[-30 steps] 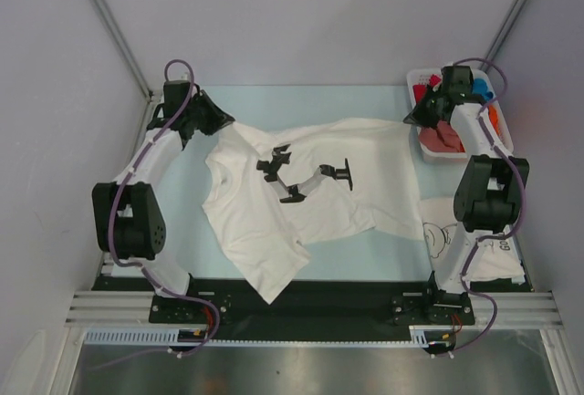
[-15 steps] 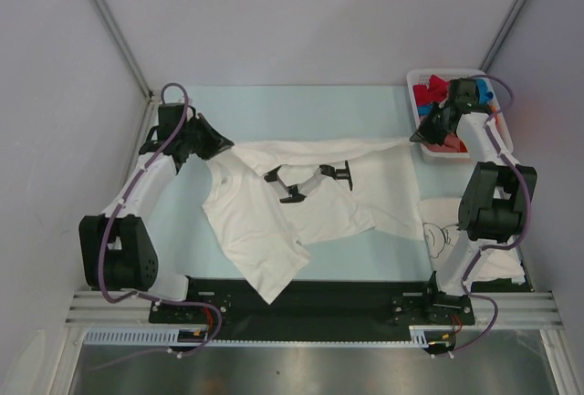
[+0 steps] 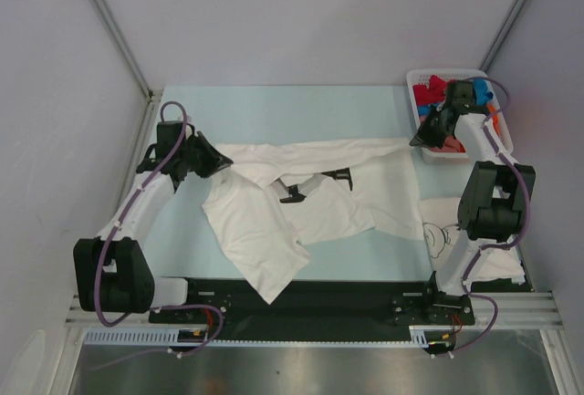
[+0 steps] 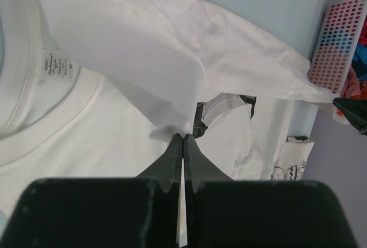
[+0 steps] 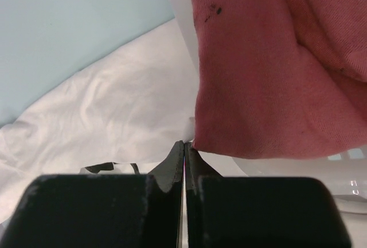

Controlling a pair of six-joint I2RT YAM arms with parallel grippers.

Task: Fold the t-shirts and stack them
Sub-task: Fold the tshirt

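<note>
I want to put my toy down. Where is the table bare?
Bare: the far strip of table behind the spread white t-shirt, and the near-left patch beside it. Crowded: the middle, and the right side with the basket and folded printed t-shirt.

The light is bright and even, with soft shadows only. In the left wrist view the white t-shirt [image 4: 132,53] looks almost overexposed.

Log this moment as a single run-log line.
step: folding | left claw: shut on white black-printed cloth t-shirt, left end | right claw: shut on same shirt, right end | far edge stretched between claws
</note>
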